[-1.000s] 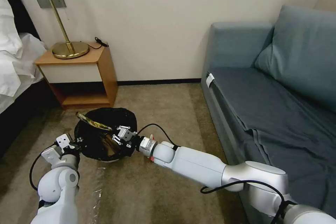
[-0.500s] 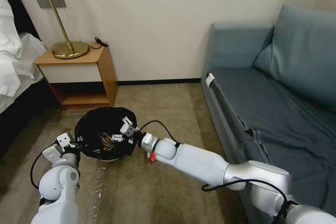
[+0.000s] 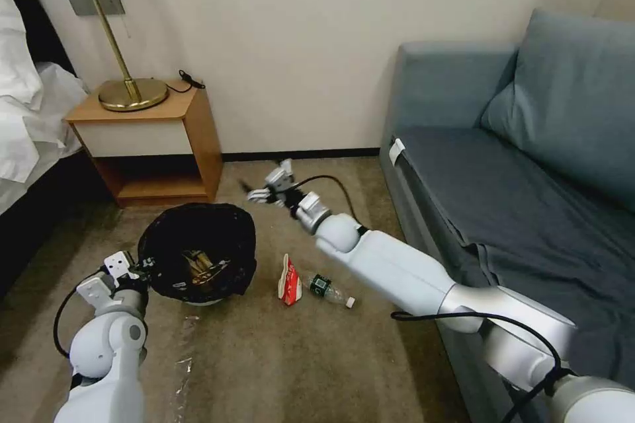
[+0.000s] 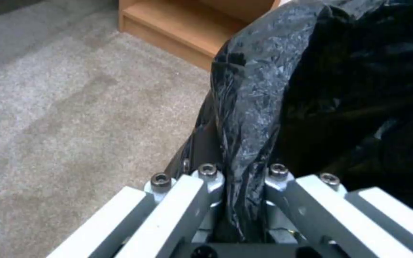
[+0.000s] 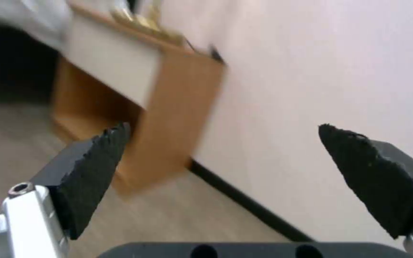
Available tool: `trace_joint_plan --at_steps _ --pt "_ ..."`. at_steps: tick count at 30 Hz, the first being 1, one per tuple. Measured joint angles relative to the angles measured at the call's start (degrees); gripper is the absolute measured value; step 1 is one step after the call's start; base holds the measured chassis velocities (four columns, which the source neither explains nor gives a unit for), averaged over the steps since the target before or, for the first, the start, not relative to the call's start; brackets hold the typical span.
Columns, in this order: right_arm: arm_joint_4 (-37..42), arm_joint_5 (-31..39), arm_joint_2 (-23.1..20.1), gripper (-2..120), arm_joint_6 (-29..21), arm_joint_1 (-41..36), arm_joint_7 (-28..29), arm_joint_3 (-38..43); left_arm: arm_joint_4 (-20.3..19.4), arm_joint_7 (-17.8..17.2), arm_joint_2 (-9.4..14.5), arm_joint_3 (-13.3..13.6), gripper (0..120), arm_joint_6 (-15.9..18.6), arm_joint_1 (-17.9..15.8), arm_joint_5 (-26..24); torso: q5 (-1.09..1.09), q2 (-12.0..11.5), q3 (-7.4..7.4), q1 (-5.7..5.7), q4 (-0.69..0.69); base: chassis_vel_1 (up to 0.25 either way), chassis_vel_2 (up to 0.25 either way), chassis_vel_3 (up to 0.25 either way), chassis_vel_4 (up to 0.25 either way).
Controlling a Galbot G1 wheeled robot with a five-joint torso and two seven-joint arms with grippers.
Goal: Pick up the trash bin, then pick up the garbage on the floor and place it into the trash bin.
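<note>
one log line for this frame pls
left gripper: shut on trash bin rim | right gripper: open, empty, raised | floor: red-and-white packet, bottle

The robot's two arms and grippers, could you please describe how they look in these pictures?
Both arms are smooth, rounded, glossy white-grey tubes with bulging joints, each trailed by a looping black cable near the wrist. The left gripper is flat silver-white metal bars joined by round steel bolts. The right gripper has silver bases carrying two pointed black pads with rough edges, plus a ribbed metallic wrist collar.
</note>
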Motion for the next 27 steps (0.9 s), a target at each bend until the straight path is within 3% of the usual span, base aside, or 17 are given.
trace_joint_plan --at_steps 5,8,17,27 --pt "-8.4 -3.2 2.3 100 -3.9 -3.0 7.6 0.9 -0.7 0.0 0.1 -0.5 3 0.0 0.1 -0.5 0.00 0.0 0.00 0.00 0.00 0.000 0.000 0.000 0.000" --pt "-8.9 -0.5 2.5 100 -6.4 -4.2 8.5 0.5 -1.0 -0.1 0.1 -0.5 3 0.0 0.2 -0.5 0.00 0.0 0.00 0.00 0.00 0.000 0.000 0.000 0.000" --pt "-9.5 7.7 4.3 100 -11.8 -8.1 9.5 -0.8 -1.8 -0.3 -1.0 -0.6 3 0.0 0.7 -0.3 -0.01 0.0 0.00 0.00 0.01 0.000 0.000 0.000 0.000" --pt "-9.3 12.2 5.9 100 -15.2 -12.5 8.0 0.6 -2.6 -0.3 -1.3 -1.1 3 -0.1 1.2 -0.3 -0.01 0.0 0.00 0.00 0.00 0.000 0.000 0.000 0.000"
